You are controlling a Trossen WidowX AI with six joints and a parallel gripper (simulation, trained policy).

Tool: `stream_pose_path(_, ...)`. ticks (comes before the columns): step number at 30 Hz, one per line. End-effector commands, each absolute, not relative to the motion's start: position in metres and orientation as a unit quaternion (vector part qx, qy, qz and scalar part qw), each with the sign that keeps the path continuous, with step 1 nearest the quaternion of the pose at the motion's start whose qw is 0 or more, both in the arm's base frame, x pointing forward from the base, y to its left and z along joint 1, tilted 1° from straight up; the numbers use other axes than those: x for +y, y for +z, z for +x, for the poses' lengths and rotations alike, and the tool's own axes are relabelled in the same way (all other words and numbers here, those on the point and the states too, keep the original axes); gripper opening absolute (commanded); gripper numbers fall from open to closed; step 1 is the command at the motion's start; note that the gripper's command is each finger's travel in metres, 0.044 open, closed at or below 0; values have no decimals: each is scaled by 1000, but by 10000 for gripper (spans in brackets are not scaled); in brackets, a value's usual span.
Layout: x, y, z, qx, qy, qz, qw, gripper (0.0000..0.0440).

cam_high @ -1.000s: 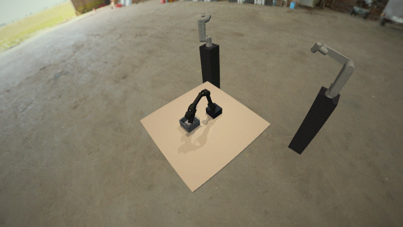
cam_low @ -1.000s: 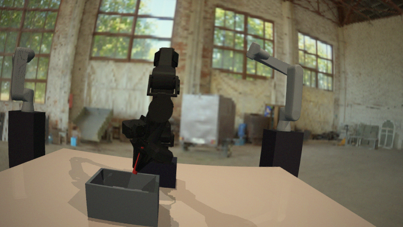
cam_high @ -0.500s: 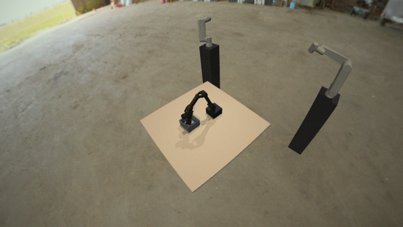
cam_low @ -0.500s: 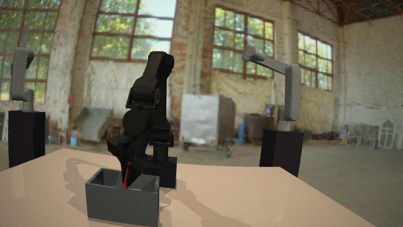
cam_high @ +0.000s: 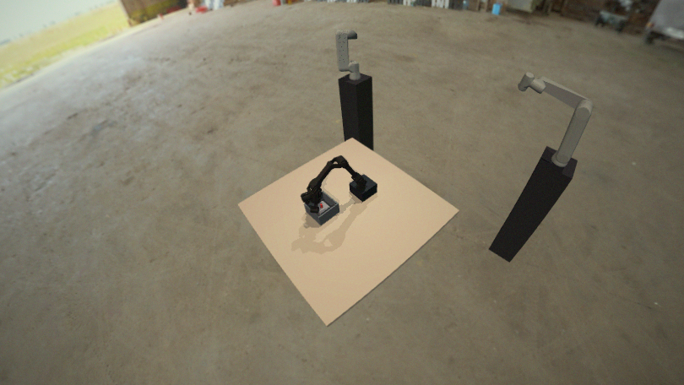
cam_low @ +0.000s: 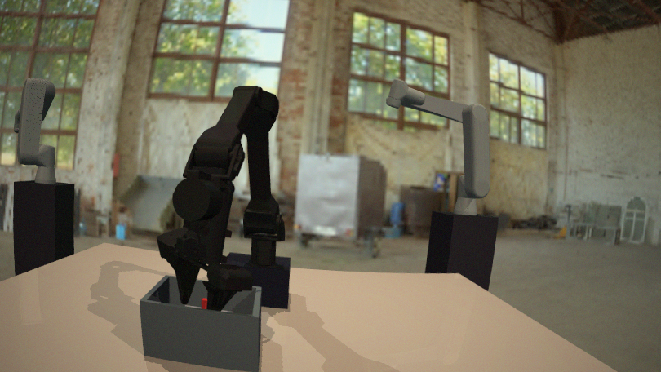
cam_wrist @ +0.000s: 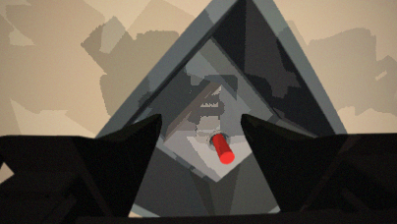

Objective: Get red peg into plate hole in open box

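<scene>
The red cylindrical peg is seen just right of centre in the lower half of the wrist view, its lower end set at the hole in the pale square plate inside the grey open-topped box, with a good length left standing above the plate. It is held by nothing: the fingers of the black gripper are spread wide, one on either side of it and apart from it. The pickup and the lowering into the box can be judged done, while full seating cannot be confirmed, and a push downward may still be needed.
</scene>
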State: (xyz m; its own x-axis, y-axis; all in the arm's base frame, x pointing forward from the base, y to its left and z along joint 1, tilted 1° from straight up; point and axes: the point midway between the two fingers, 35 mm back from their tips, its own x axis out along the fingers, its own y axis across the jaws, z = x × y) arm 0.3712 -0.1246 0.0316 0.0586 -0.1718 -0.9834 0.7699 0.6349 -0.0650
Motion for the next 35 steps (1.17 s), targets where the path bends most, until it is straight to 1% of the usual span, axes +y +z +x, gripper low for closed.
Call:
stream_pose_path(1,-125,31,383,599,-330,257,683,426)
stream_pose_path(2,-125,34,388,597,-324,262,685,440)
stream_pose_path(11,-119,57,435,572,-273,285,719,440)
stream_pose_path(35,-119,57,435,571,-272,285,720,440)
